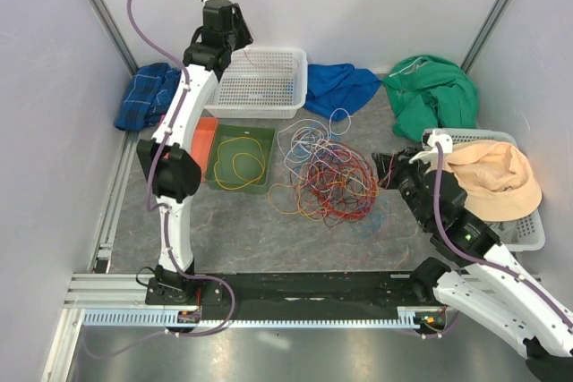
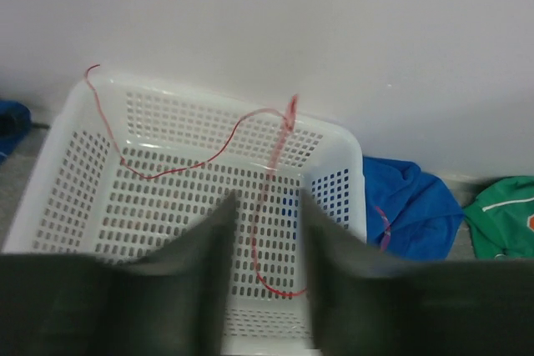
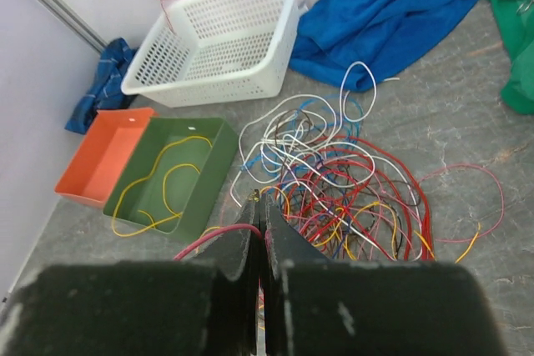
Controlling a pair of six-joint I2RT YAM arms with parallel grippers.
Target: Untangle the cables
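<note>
Light: bright, even, diffuse | shadows: faint on table | top cam: sharp | wrist cams: near fingers dark, out of focus | L wrist: red cable smeared

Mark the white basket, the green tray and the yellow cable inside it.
white basket [image 1: 255, 108]: top external view, near wall.
green tray [image 1: 257, 141]: top external view, bare floor by its far right corner.
yellow cable [image 3: 158, 156]: right wrist view, upper stretch of the loop.

At the back of the grey counter, a white mesh basket sits between a checked blue cloth and a plain blue cloth. In front of it, an orange tray touches a green tray. A green garment lies near a second basket holding a tan hat.
</note>
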